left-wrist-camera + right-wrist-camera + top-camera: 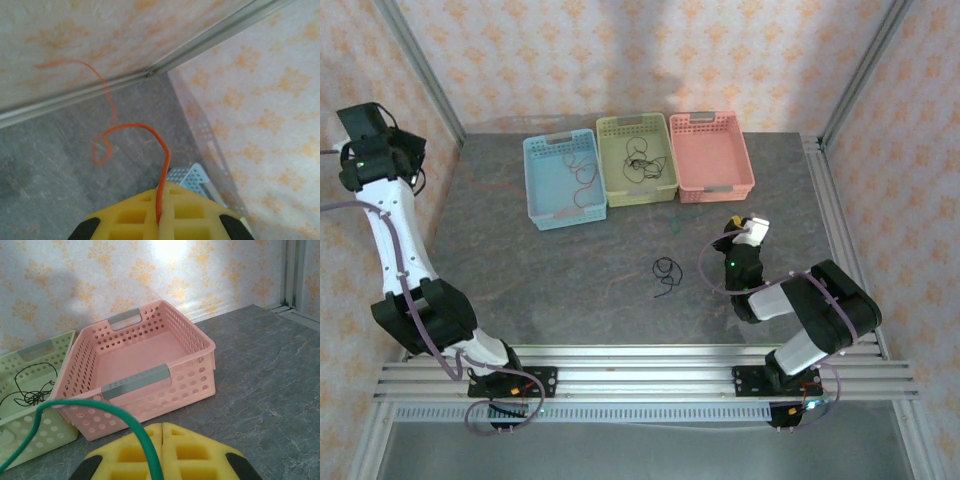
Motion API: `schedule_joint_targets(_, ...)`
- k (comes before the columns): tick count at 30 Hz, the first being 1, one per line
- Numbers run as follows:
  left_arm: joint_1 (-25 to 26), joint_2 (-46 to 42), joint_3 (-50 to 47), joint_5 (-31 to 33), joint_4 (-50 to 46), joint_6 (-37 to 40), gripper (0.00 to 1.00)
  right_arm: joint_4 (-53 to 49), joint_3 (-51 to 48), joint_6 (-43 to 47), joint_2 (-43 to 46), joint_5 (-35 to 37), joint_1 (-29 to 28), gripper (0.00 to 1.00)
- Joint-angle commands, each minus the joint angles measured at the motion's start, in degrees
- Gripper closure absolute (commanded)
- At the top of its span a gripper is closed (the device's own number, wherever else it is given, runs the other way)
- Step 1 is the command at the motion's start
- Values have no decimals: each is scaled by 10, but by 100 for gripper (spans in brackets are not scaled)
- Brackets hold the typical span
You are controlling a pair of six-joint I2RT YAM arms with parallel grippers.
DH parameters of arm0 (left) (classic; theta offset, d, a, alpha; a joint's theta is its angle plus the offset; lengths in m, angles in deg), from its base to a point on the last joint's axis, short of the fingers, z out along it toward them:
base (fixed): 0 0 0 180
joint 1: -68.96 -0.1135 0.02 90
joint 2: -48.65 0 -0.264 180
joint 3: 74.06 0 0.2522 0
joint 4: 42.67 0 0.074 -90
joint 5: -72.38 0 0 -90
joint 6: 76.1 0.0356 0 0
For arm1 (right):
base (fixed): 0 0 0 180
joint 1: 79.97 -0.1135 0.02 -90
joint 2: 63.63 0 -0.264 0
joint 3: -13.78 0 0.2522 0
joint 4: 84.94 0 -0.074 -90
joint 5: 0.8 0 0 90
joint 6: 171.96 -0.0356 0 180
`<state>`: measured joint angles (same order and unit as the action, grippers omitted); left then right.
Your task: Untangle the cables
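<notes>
Untangling by colour
Orange cable (150, 129) pinched in left gripper (159, 220), high to hang free; green cable (100, 405) pinched in right gripper (161, 450).

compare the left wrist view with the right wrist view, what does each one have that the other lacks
Left wrist: the left fingers pinch an orange cable that curls up in front of the frame rail, with a blue basket corner beside them. Right wrist: the right fingers pinch a green cable, facing an empty pink basket and a yellow-green basket holding a black cable. Both: yellow foam fingers shut on a cable, grey table, patterned wall.
</notes>
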<state>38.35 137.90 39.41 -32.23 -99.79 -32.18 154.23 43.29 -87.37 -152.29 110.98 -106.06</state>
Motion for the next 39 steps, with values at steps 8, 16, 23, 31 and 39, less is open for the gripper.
schedule_joint_targets(8,113,-1,48,-18,31,29,100,5,11,-13,-8,-7,2,100)
schedule_joint_targets(16,130,-30,107,-15,57,-15,100,5,12,-15,-8,-7,2,100)
schedule_joint_targets(23,144,-25,204,0,87,-39,100,3,14,-14,-10,-9,2,100)
schedule_joint_targets(31,216,-32,195,11,195,8,100,-4,19,-16,-11,-18,2,100)
schedule_joint_targets(39,240,91,345,1,107,54,100,-5,22,-16,-14,-20,2,100)
